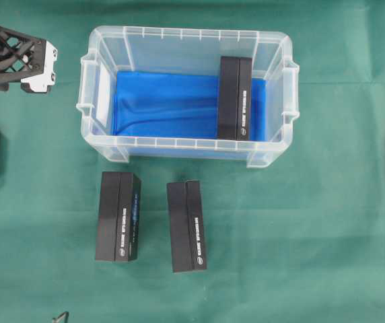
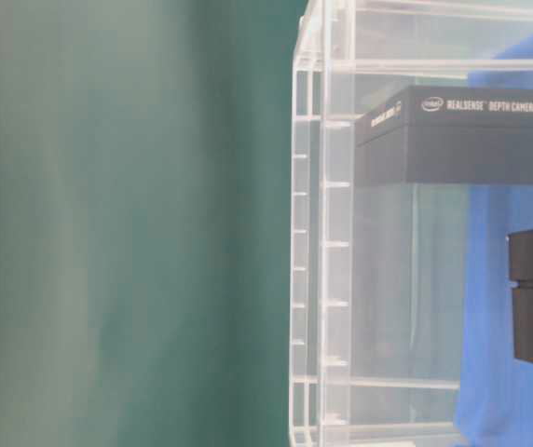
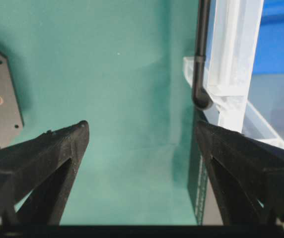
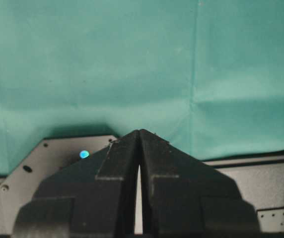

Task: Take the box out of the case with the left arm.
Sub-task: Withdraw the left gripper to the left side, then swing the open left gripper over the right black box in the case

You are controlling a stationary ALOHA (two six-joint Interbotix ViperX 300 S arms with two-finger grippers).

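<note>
so box (image 2: 462, 135) in case (image 1: 186, 39) | label: intel realsense depth camera d435i

The left arm (image 1: 7, 57), upper left of the frame, is showing black lattice struts and a white block.

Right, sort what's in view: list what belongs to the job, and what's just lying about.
Job:
- case
- box in the case
- left tool, open beside the case

Lying about:
- left box on the cloth
- right box on the cloth
- right tool, shut

Case (image 1: 187, 42) left half free; box (image 1: 235, 97) stands right of centre.
</note>
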